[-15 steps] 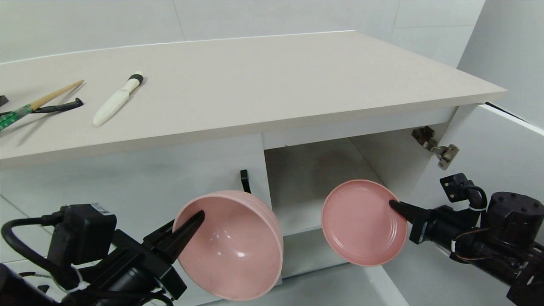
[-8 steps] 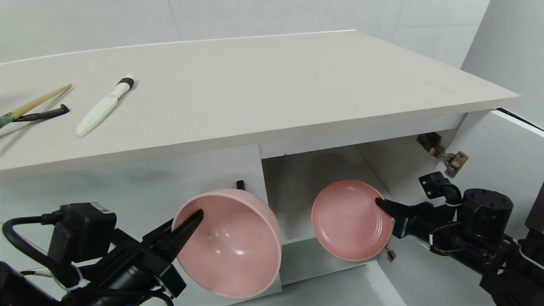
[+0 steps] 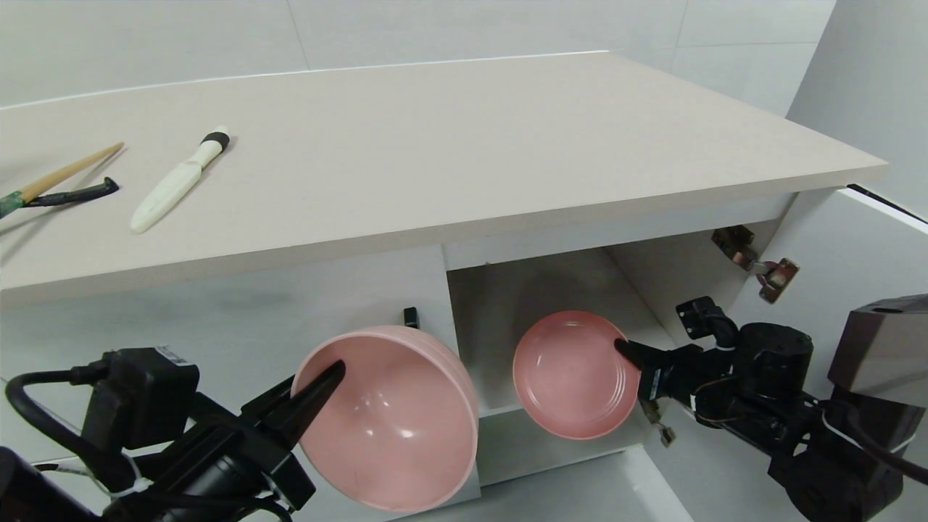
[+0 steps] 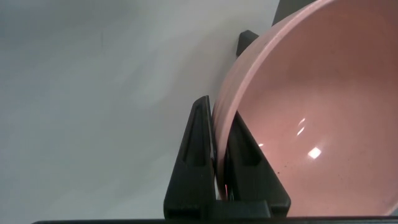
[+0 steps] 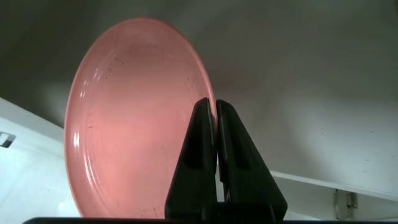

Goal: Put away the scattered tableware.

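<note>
Pink bowl (image 3: 395,424), on edge: I have its rim clamped between my left gripper's (image 3: 325,371) fingers. Pink plate (image 3: 573,373), smaller, upright: rim pinched tight by my right gripper (image 3: 622,348), extending beyond its tips at the open cabinet's (image 3: 536,286) mouth.

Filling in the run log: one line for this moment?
left gripper shut on pink bowl | right gripper shut on pink plate before open cabinet
</note>
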